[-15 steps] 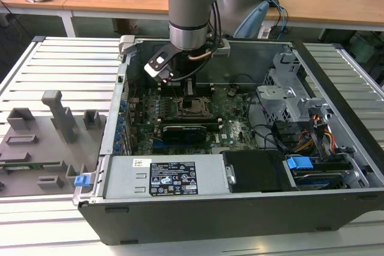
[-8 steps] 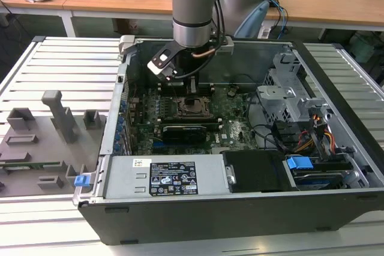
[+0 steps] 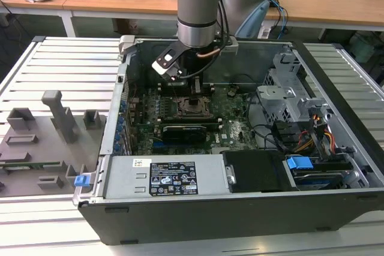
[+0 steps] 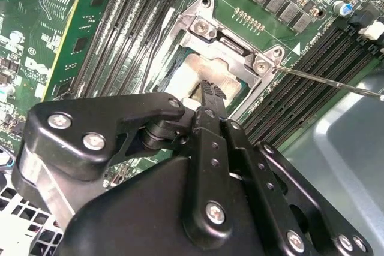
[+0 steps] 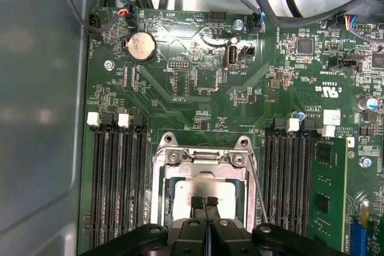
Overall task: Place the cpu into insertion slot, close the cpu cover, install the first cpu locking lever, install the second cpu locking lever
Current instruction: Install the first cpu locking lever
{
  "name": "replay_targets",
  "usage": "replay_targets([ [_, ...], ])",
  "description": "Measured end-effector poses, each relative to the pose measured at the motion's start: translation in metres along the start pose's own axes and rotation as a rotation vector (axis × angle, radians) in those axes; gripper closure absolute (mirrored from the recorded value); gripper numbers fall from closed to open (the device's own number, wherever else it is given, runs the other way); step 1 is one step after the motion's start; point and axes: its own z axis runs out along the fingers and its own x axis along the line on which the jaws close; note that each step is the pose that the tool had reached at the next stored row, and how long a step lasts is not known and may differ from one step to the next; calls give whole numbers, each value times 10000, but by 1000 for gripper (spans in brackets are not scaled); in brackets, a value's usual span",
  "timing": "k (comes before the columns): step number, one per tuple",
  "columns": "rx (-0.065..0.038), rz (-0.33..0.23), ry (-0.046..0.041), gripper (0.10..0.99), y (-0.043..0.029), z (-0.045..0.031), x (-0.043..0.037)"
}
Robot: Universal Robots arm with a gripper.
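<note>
Mid motherboard (image 5: 198,94), cpu (image 5: 180,191) sits flat in the insertion slot (image 5: 157,208), gripper (image 5: 204,203) just above, fingers (image 5: 196,204) pinched together, empty. Light, stiff, fragile, so edges only imo.

Computer case (image 3: 240,220) stands on the worktop (image 3: 60,64), with the fixture tray (image 3: 36,155) beside it at the exterior view's left. Motherboard (image 3: 237,130) lies on the case floor. Insertion slot (image 3: 193,105) sits mid-board, between memory slots (image 5: 117,178) on either side. The cpu (image 5: 183,191) lies in the slot, the cpu cover (image 5: 204,157) around it and the gripper (image 5: 206,203) directly above
</note>
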Motion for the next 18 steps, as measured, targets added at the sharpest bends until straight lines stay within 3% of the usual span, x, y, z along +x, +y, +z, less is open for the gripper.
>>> replay_targets([
  [18,1,0,0,980,4,-59,-1],
])
